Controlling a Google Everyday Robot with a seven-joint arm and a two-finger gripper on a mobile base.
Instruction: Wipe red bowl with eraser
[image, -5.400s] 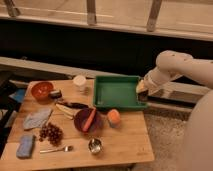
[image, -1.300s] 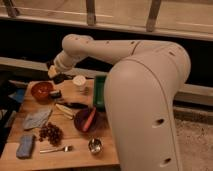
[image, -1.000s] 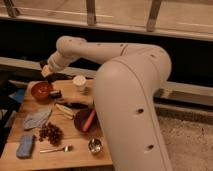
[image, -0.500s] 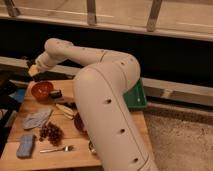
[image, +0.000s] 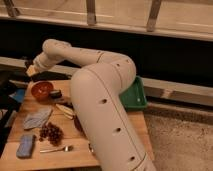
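Note:
The small orange-red bowl (image: 42, 90) stands at the far left of the wooden table (image: 75, 157). My gripper (image: 31, 71) hangs just above and behind the bowl's left rim, at the table's far left corner. The arm reaches across the whole table. A long, dark, rounded thing like an eggplant lies on the table right of the bowl beside a pale strip, partly hidden by my arm. A small dark object (image: 55, 93) sits between it and the bowl.
A green tray (image: 136, 98) is at the far right. A grey cloth (image: 36, 119), dark grapes (image: 51, 132), a blue sponge (image: 25, 145) and a metal fork (image: 55, 149) lie in front of the bowl. My arm hides the purple bowl.
My arm has swung left from the green tray across the table. The gripper now hangs over the far left corner by the red bowl.

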